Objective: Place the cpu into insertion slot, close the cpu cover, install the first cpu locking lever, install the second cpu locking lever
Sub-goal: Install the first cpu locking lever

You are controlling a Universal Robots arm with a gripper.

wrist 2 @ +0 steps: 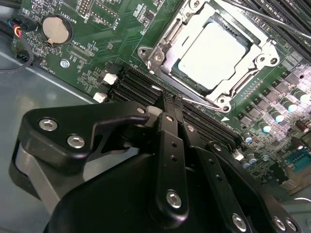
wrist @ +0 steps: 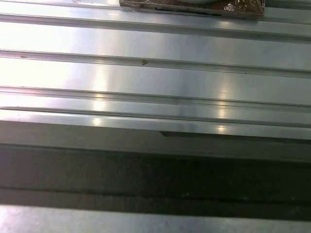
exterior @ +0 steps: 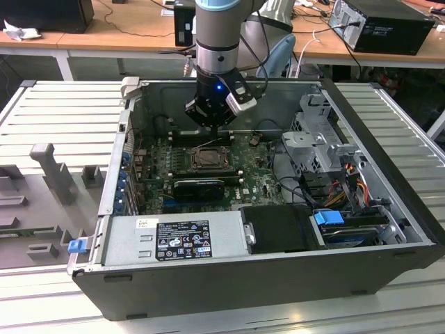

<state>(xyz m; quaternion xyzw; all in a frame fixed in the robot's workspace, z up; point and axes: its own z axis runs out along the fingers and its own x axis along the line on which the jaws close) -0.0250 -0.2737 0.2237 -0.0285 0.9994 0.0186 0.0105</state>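
The cpu [wrist 2: 211, 53], a pale silver square, lies in the insertion slot [exterior: 207, 158] on the green board. The silver cpu cover [wrist 2: 167, 36] lies flat around it, its window framing the chip. A thin silver locking lever [wrist 2: 204, 103] runs along the socket's edge nearest my fingers. My gripper [wrist 2: 167, 104] is shut with nothing between its black fingers. Its tips sit right at that lever, by the socket's corner. In the exterior view the gripper [exterior: 215, 131] hangs just behind the slot inside the open computer case.
Long black card slots [wrist 2: 141, 85] lie between my fingers and the socket, with a coin battery [wrist 2: 54, 28] further off. The grey power supply [exterior: 174, 240] and drive cage [exterior: 323, 139] crowd the case. The ribbed metal table [wrist: 155, 73] surrounds it.
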